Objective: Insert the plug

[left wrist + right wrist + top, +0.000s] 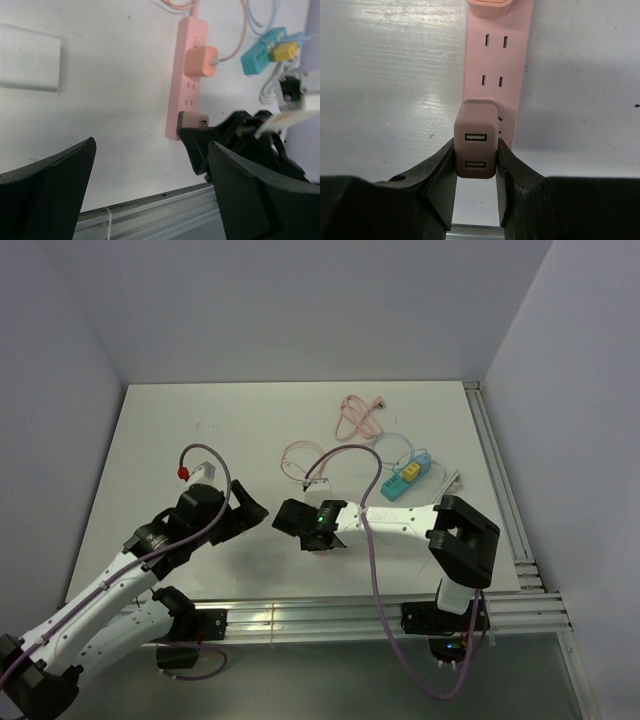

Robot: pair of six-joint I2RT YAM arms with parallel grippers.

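Note:
My right gripper (475, 150) is opening around a dusty-pink charger plug (475, 127) with two USB ports facing the camera. The plug sits over the near end of a pink power strip (495, 65) that lies flat on the table. I cannot tell how deep its prongs are in. In the left wrist view the plug (192, 120) shows at the strip's (186, 95) near end, with the right gripper (235, 135) on it. My left gripper (151, 150) is open and empty, just left of the right gripper (300, 520) in the top view (243, 508).
An orange-pink adapter (200, 61) with a cable is plugged in farther along the strip. A teal strip (405, 483) with a yellow plug (410, 472) lies to the right. Pink cable coils (355, 418) lie at the back. A white plate (27, 60) lies to the left.

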